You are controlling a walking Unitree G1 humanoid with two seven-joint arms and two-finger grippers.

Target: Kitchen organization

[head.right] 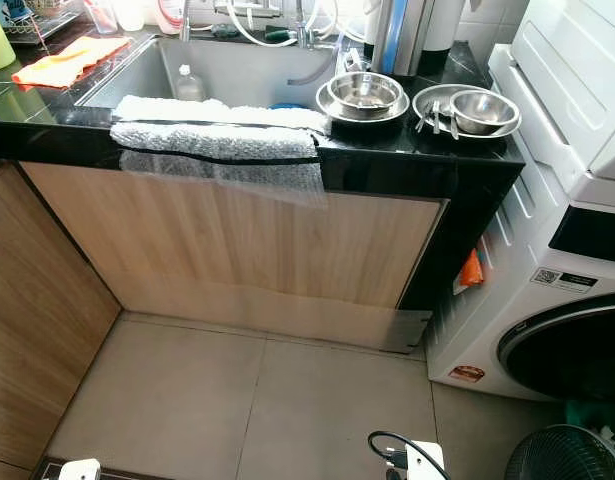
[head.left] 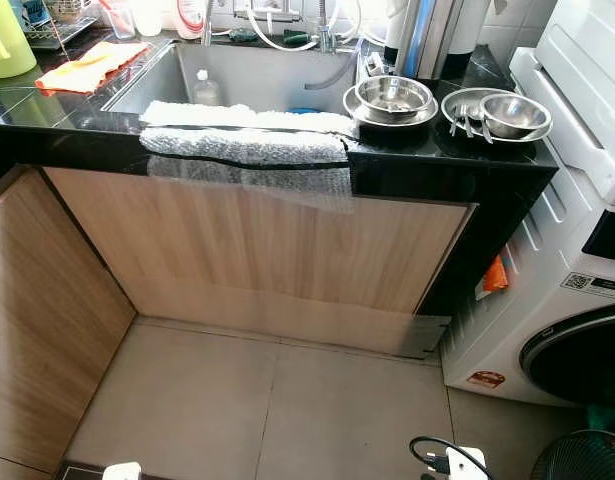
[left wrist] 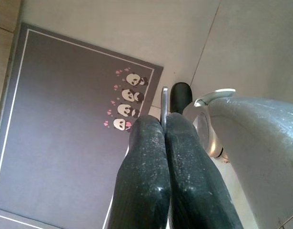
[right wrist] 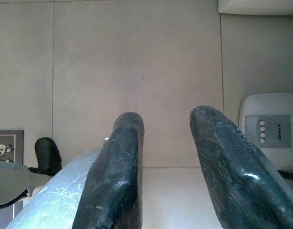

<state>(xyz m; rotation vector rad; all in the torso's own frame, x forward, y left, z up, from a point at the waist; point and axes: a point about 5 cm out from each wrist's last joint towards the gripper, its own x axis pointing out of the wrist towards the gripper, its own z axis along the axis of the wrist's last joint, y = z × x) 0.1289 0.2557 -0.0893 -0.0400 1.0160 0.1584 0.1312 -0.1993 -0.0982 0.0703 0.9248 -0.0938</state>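
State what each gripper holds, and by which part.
The left gripper is shut on a thin metal piece, pinched at its lower end; what it is cannot be told. The right gripper is open, holding nothing.

Floor point(head.left: 257, 400) in front of us open, plenty of room between wood side panel point(head.left: 37, 320) on left and washing machine point(head.left: 577, 260) on right. Fan point(head.left: 579, 458) crowds bottom right corner. Table point(head.left: 447, 160) right end packed: steel bowls point(head.left: 392, 98) touching sink edge, second bowl set point(head.left: 499, 113) just beside. Towel point(head.left: 245, 145) drapes over front edge. Sink point(head.left: 257, 75) mostly free, bottle point(head.left: 206, 90) inside. Orange cloth point(head.left: 92, 66) takes left stretch.
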